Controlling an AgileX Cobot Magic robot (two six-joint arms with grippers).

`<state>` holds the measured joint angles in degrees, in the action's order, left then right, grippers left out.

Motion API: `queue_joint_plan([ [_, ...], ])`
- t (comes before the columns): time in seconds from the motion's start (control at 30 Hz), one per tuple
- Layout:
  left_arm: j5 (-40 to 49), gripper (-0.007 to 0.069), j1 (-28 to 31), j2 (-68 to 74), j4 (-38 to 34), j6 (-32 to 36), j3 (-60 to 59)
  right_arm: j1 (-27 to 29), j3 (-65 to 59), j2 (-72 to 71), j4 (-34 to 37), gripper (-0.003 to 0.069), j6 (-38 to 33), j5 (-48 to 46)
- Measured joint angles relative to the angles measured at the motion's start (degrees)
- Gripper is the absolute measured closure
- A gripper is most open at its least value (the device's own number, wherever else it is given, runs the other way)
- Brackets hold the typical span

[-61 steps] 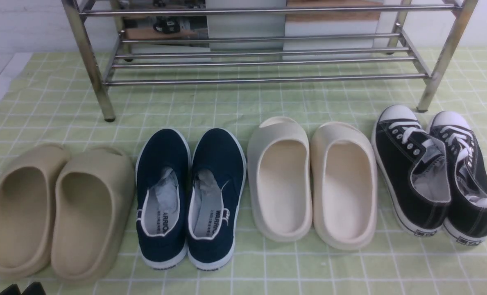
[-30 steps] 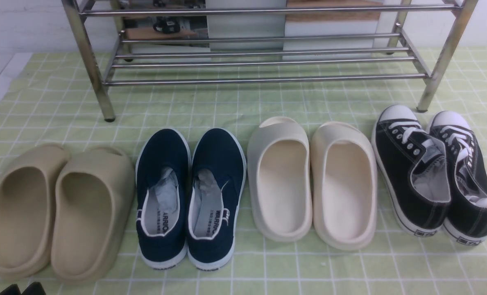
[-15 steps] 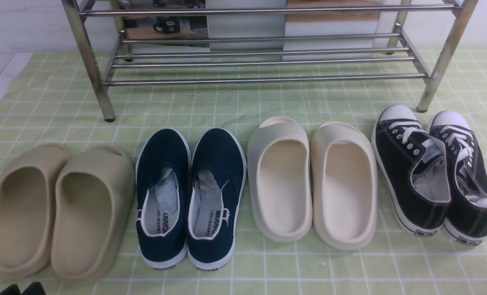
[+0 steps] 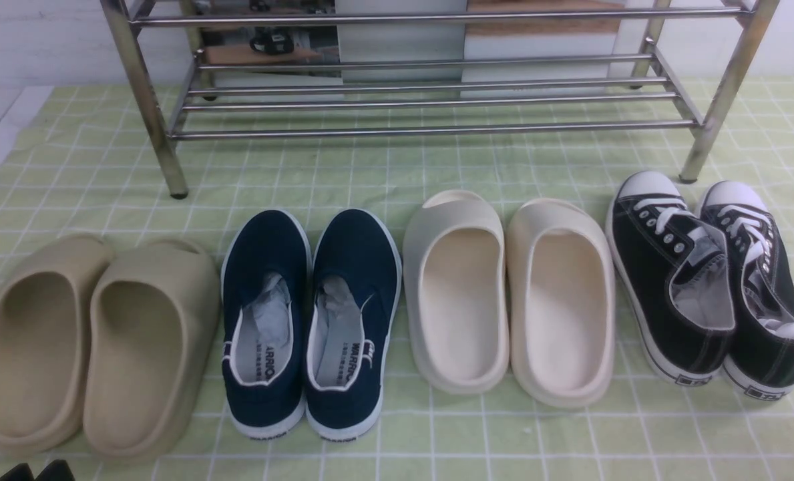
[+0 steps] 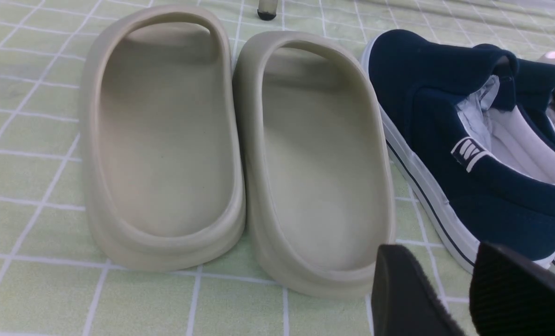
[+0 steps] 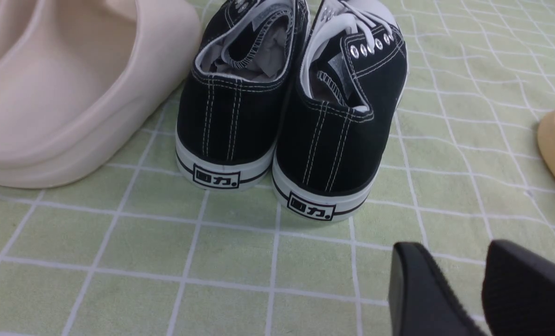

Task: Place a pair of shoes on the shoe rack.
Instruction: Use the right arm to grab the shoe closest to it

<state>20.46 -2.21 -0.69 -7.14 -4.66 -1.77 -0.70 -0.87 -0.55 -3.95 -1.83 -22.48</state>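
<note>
Black canvas sneakers are sitting just beside a cream slide on checked cloth; right gripper is hovering nearby, jaws parted.

Only the black fingers of your robot are on show.
You see the left fingers as matte black wedges with finely ribbed inner faces. The right fingers look alike, and the two dark tips low in the front view are probably the left pair.
</note>
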Motion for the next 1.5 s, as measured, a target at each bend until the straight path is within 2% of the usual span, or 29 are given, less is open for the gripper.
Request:
queue_joint_plan([
  [1.0,0.0,0.0386,0.0,0.0,0.0,0.0,0.0,0.0,0.0,0.0,0.0,0.0412,0.0,0.0],
  [1.5,0.0,0.0386,0.0,0.0,-0.1,0.0,0.0,0.0,0.0,0.0,-2.8,0.0412,0.0,0.0],
])
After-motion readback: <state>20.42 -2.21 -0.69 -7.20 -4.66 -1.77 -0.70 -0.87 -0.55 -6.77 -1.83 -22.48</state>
